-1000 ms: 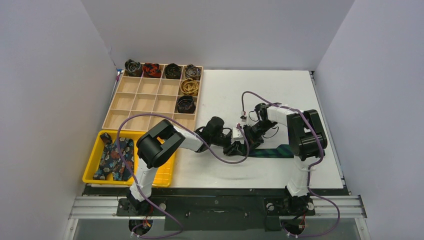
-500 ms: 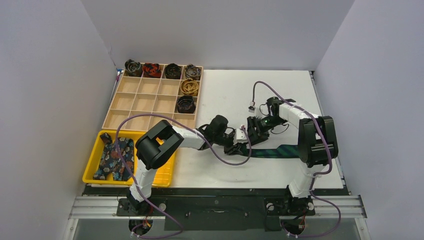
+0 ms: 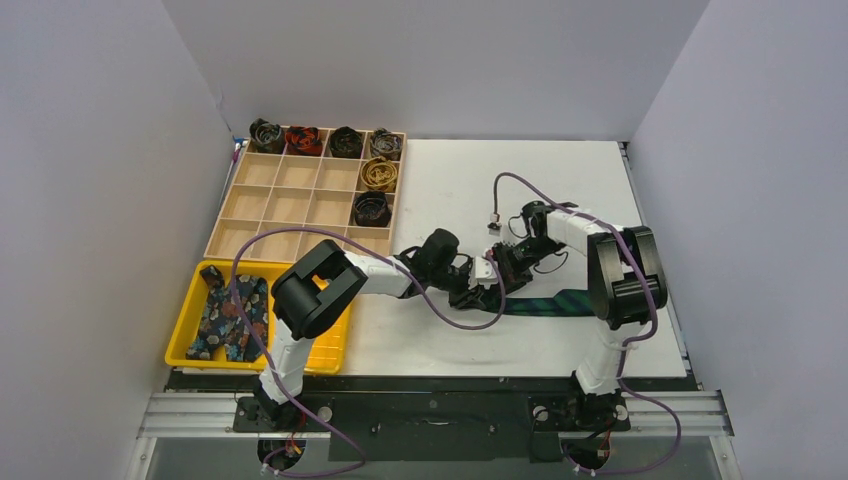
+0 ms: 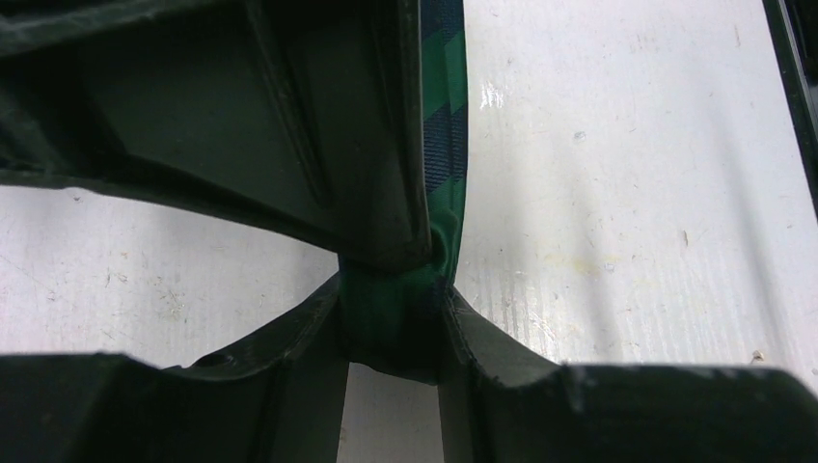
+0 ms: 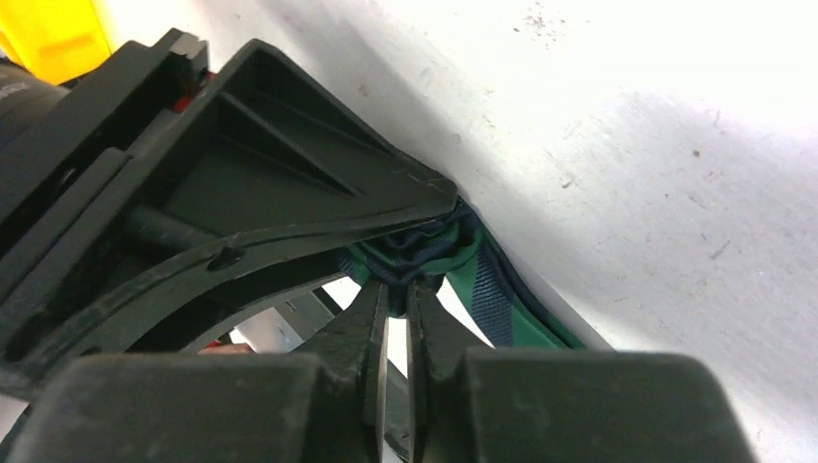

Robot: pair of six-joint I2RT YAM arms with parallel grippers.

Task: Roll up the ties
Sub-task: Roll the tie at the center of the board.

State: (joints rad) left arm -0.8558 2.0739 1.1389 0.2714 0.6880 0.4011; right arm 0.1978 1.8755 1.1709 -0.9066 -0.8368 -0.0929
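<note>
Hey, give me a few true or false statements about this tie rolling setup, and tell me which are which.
The left claw pinches the plaid tie. True.
The wooden organiser holds eight coils. False: it holds six rolled ties.
The yellow tray is empty. False: floral ties lie in it.
The gold coil sits in the organiser's rightmost column. True.

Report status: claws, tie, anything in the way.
Left claw shut on tie. Right claw pinching same end, tip to tip. Tail flat on table. Nothing blocking seen.
</note>
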